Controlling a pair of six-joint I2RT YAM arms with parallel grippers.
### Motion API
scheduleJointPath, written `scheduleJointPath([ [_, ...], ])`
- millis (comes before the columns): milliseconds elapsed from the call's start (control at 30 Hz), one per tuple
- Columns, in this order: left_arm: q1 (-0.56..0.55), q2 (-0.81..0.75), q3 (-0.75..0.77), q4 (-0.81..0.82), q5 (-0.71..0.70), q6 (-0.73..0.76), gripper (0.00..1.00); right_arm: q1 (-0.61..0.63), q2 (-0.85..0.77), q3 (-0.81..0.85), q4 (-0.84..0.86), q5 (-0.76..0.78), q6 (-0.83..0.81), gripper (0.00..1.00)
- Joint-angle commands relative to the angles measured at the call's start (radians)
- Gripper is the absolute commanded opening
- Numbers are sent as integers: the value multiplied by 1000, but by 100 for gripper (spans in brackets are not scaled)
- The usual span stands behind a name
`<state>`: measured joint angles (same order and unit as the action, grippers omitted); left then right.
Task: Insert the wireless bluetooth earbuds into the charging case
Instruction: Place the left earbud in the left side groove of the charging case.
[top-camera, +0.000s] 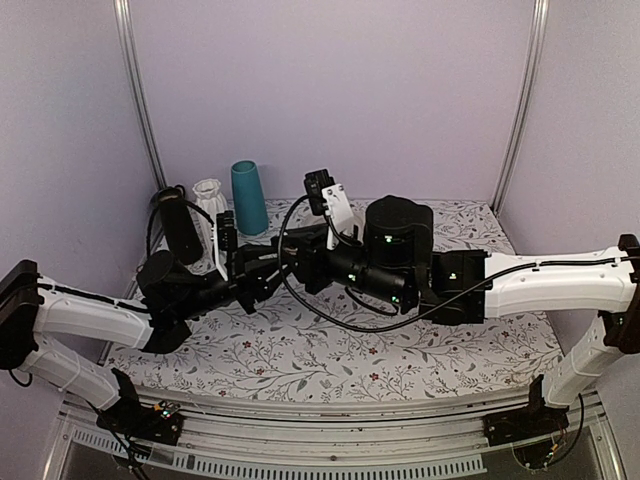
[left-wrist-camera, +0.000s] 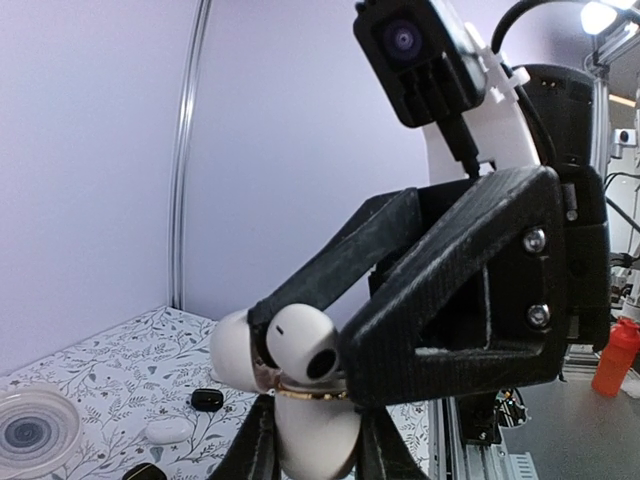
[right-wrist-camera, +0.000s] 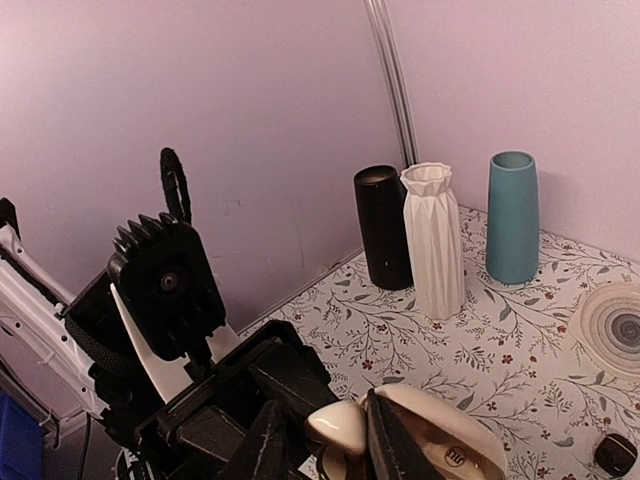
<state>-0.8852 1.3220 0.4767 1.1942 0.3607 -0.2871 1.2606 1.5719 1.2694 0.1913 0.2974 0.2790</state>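
My left pincer (left-wrist-camera: 318, 455) is clamped tight on the charging case (left-wrist-camera: 315, 430), one finger on each side of its lower half. It holds the case up in the air above the flowered table (top-camera: 330, 350). My right pincer (left-wrist-camera: 305, 335) meets it from the opposite side, with its tips at the case's open mouth and one earbud (left-wrist-camera: 298, 345) between them. Those jaws stand narrow, but I cannot tell whether they press the bud or only flank it.

The left wrist view shows the case open. The lid half is tipped away from my right tips, a thin gold band runs at the hinge, and the bud's dark mesh faces the camera. On the cloth below my left pincer lie a small white lump (left-wrist-camera: 170, 430) and a small black piece (left-wrist-camera: 207, 400), both too small to identify.

The right wrist view also shows the opening. It shows the inside of the case's lid with a small printed mark, just right of my right tips. Beyond them stand a black vase (right-wrist-camera: 383, 228), a ribbed white vase (right-wrist-camera: 432, 240) and a teal vase (right-wrist-camera: 513, 217), with a round ringed dish (right-wrist-camera: 615, 325) nearer.

From overhead my two pincers are a dark tangle, and the case cannot be made out.

The case is cream-white, glossy and rounded.
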Motion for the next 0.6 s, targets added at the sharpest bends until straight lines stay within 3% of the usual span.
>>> scheduleJointPath([
  [0, -30, -81, 62, 235, 57, 12, 0, -16, 28, -38, -182, 17, 16, 29],
  [567, -29, -87, 50, 208, 23, 30, 0, -16, 17, 21, -263, 29, 67, 36],
])
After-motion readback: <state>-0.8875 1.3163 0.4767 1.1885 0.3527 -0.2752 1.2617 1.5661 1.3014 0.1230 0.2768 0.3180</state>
